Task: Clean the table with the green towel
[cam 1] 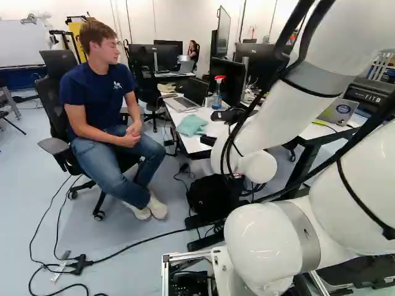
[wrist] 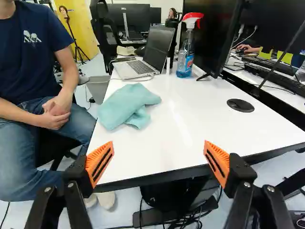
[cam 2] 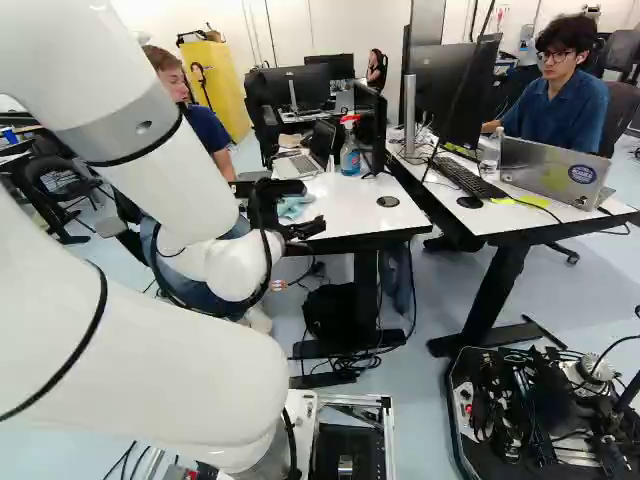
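Hovering at the bench edge, the tool has its orange pads spread wide and pinching nothing, lined up as if to approach the green towel. That towel lies crumpled left of centre in the wrist view, on the white top near its left edge, short of a laptop and spray bottle. "DELL" is legible on a monitor at the back.

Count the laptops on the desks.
2. One open laptop sits on the white table beyond the green towel, beside the spray bottle. A second laptop is on the neighbouring desk. Monitors may hide others.
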### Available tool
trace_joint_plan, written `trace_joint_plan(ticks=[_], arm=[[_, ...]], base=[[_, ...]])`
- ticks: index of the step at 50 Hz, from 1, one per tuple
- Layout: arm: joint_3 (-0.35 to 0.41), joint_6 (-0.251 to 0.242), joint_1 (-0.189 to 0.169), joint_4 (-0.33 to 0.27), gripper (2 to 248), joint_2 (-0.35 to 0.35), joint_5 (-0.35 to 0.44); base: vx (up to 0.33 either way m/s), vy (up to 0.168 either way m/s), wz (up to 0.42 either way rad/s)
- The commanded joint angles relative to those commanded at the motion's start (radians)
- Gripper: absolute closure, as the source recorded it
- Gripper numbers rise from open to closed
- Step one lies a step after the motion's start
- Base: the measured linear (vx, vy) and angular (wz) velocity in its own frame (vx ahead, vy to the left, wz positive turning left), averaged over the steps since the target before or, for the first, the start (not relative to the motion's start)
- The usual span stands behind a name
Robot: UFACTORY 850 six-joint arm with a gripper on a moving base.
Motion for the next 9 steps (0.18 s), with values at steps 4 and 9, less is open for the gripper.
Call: trace_joint_plan(ticks=[4,9], arm=[[0.000,0.000,0.000,0.000,3,0.000,0.000],[0.000,0.000,0.000,0.000,3,0.000,0.000]], base=[[0.000,0.000,0.000],[0.000,0.000,0.000]])
